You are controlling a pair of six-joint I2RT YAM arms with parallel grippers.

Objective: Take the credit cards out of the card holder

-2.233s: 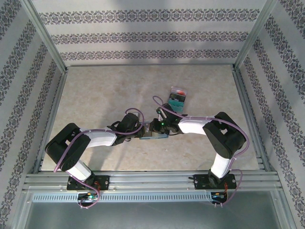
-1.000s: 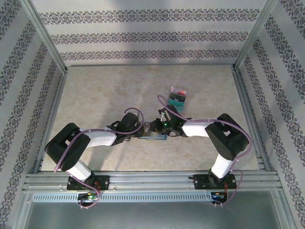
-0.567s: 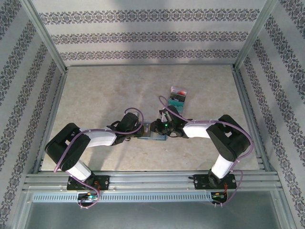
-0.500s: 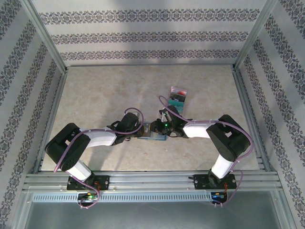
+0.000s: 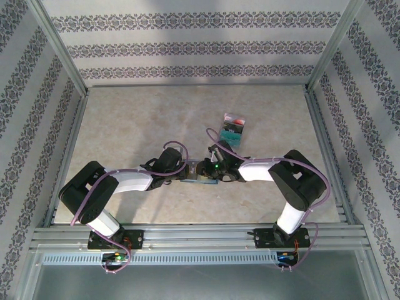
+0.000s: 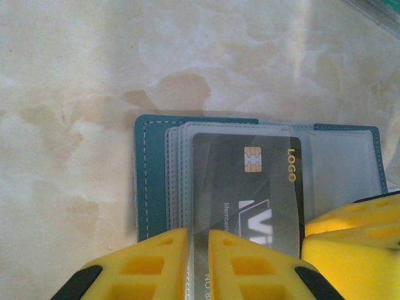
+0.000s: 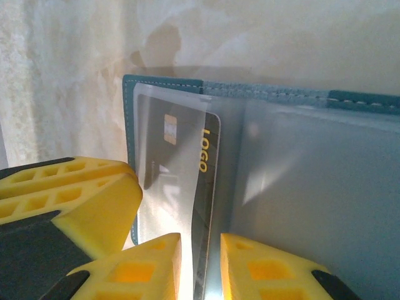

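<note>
The left tool [image 6: 199, 262] pinches the open card holder [image 6: 150, 181] at a clear sleeve [image 6: 180, 187] holding a dark card [image 6: 250, 200].

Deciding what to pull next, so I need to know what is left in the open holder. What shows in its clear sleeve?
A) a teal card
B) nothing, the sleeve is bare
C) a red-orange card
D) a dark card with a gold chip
D: the left wrist view shows a dark card with a gold chip and the word LOGO inside the clear sleeve of the open card holder.
</note>
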